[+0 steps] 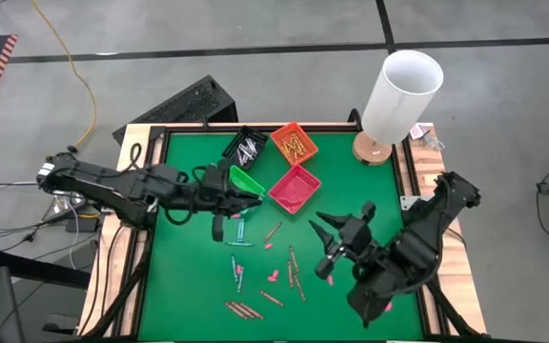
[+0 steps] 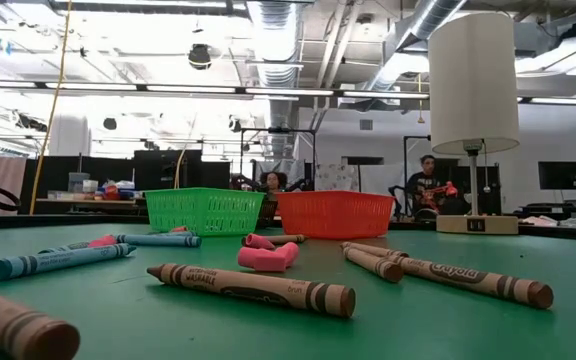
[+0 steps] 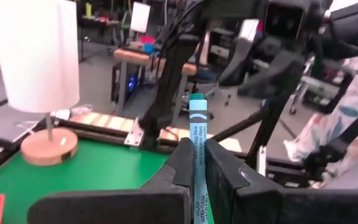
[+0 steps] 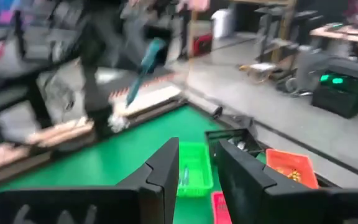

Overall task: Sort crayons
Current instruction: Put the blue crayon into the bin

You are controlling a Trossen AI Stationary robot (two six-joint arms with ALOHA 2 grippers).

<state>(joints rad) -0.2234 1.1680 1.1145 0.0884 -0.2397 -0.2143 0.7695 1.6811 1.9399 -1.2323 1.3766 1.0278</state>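
Observation:
My left gripper (image 1: 252, 195) is shut on a teal crayon (image 3: 197, 124) above the table, next to the green bin (image 1: 246, 179). The right wrist view shows that crayon (image 4: 145, 65) lifted in the air. My right gripper (image 1: 332, 240) is open and empty above the table's right half, its fingers (image 4: 166, 168) pointing toward the bins. Several more crayons lie flat on the green mat: teal ones (image 1: 239, 229) and brown ones (image 1: 244, 310); the low view shows a brown one (image 2: 253, 288) and a teal one (image 2: 58, 260). My left gripper pinches the teal crayon's lower half (image 3: 198, 163) between its two fingers (image 3: 182, 163). The crayon stands upright across the fingers, and its tip end (image 3: 197, 102) sticks up above them. It is lifted clear of the table.
A black bin (image 1: 246, 146), an orange bin (image 1: 294, 143) and a red bin (image 1: 294, 188) stand at the far middle beside the green one. A white-shaded lamp (image 1: 398, 95) stands at the far right corner. Small pink bits (image 2: 266, 258) lie among the crayons.

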